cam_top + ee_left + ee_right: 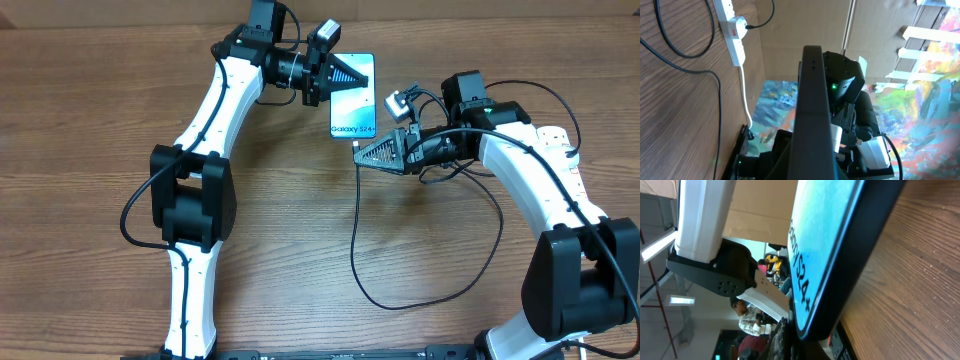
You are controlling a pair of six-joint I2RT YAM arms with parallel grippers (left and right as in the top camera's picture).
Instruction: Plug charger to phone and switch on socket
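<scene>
The phone (355,100) has a light blue screen and a white "Galaxy S24" band. My left gripper (362,79) is shut on its upper end, one finger across the screen. In the left wrist view the phone (812,100) shows edge-on, clear of the wood. My right gripper (362,151) is shut on the tip of the charger, right at the phone's bottom edge; the port is hidden. The charger cable (352,250) loops down and to the right. In the right wrist view the phone (825,240) shows large. The white socket (557,135) lies partly under my right arm.
The left wrist view shows the socket (735,30) with red switch marks, a black plug and its white cord running along the table's right edge. Loops of black cable (719,115) lie on the wood. My right arm stands just beyond the phone.
</scene>
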